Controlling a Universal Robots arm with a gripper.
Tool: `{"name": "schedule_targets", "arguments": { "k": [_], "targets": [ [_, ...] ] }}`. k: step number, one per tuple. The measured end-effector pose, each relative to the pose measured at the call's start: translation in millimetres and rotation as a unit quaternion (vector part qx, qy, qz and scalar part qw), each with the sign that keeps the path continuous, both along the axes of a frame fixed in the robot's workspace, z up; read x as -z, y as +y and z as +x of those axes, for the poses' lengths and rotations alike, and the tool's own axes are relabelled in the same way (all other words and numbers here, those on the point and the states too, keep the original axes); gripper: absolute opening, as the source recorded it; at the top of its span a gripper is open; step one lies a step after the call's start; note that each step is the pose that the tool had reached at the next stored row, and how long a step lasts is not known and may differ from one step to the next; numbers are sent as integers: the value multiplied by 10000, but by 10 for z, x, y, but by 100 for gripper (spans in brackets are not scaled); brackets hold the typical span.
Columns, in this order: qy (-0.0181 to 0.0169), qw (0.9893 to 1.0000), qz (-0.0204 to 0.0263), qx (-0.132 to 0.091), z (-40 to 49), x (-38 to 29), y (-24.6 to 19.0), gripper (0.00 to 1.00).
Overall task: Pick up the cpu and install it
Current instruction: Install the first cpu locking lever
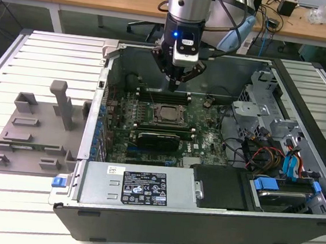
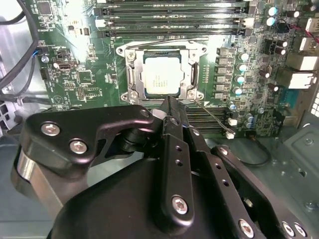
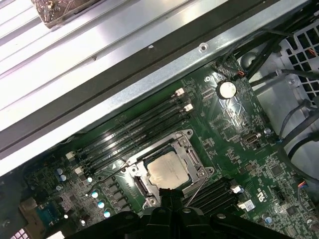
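the cpu (image 2: 160, 78) lies in its socket (image 2: 160, 72); the tool (image 2: 169, 107) above is pressed together, empty. a bump could shift the cpu.

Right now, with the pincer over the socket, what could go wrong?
1. The cpu lies in the open socket with the retention lever unlatched, so a nudge could unseat it.
2. The shut pincer hangs close above the socket edge; dropping lower may scrape the frame or the memory slots beside it.
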State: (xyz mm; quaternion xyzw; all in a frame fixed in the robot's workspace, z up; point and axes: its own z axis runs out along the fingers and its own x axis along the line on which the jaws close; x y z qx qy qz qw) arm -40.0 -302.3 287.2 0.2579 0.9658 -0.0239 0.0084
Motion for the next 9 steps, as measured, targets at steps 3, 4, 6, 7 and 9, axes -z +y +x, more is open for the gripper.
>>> {"name": "schedule_targets", "arguments": {
  "k": [3,4,6,7,9],
  "targets": [
    [0,10000,0,-77,0,0,0,11],
    [0,9999,0,-102,0,0,0,11],
    [0,9999,0,-153,0,0,0,11],
    [0,9998,0,-186,0,0,0,11],
    [0,9997,0,-233,0,0,0,11]
  ]
}}
